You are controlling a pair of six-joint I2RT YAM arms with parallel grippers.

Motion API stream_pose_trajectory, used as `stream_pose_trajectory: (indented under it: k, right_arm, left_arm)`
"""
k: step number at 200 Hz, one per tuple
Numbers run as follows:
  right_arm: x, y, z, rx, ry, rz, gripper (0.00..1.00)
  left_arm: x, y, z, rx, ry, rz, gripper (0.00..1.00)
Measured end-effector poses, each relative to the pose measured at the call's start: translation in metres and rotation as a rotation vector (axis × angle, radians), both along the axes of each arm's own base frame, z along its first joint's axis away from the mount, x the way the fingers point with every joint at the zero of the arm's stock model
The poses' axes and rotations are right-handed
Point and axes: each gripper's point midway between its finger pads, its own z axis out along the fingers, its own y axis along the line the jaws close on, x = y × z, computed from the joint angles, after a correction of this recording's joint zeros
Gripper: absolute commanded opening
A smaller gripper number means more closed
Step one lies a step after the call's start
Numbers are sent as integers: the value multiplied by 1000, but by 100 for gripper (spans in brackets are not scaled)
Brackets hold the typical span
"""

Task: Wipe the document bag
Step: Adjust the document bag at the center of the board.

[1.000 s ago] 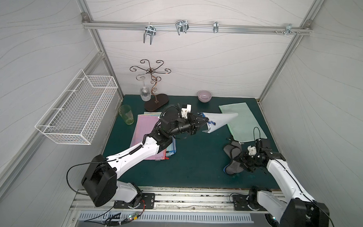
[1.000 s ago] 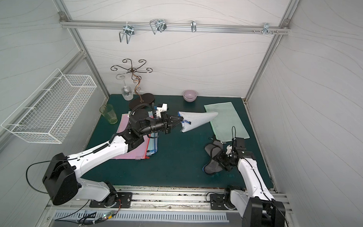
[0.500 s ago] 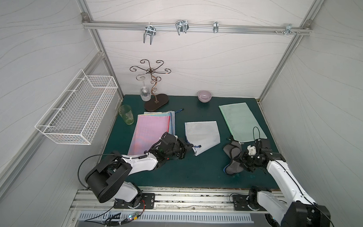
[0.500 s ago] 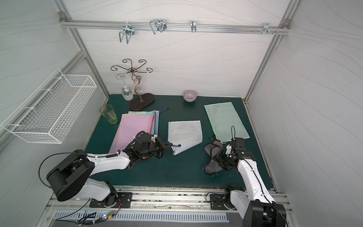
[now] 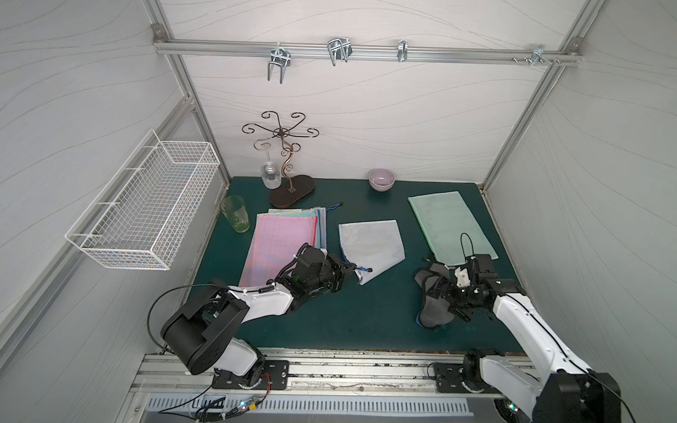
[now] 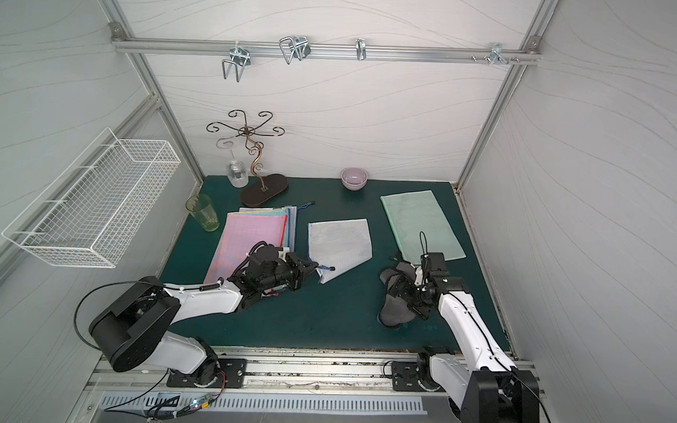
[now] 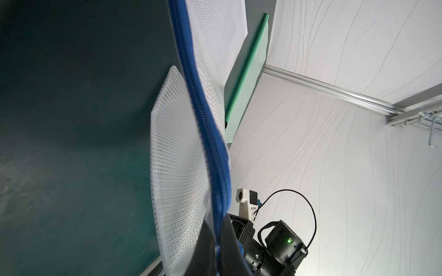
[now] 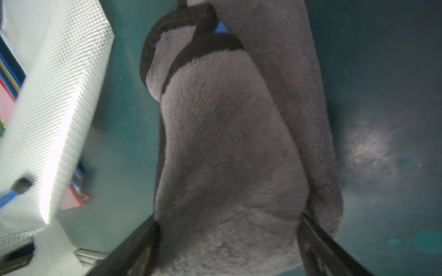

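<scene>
One cloth (image 5: 432, 319), one bowl (image 5: 382, 179), one basket (image 5: 136, 212).

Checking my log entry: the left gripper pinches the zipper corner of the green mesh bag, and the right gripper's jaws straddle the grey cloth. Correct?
Wrong bag: the left gripper pinches the white mesh bag, as the left wrist view shows. The green bag lies apart from it. The rest holds.
</scene>
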Motion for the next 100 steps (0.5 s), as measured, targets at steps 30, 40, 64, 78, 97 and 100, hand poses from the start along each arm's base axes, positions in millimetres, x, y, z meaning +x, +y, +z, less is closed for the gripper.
stream_pose_trajectory:
  k: [30, 40, 64, 78, 97, 100]
  right_arm:
    - [3, 5, 16, -61, -40, 47, 99]
    - [5, 7, 26, -81, -70, 56, 99]
    - [11, 7, 51, -117, -142, 67, 99]
    - [14, 5, 60, -132, -165, 63, 99]
    - [15, 3, 60, -147, -167, 59, 99]
    - [15, 3, 59, -151, -163, 58, 99]
  left_arm:
    - [1, 3, 34, -55, -52, 30, 0]
    - [2, 5, 47, -77, -72, 42, 0]
    - [1, 11, 71, -123, -95, 80, 0]
    - [1, 14, 78, -147, -92, 108, 0]
    - [-2, 20, 76, -187, -67, 159, 0]
    - [-3, 21, 72, -192, -54, 168, 0]
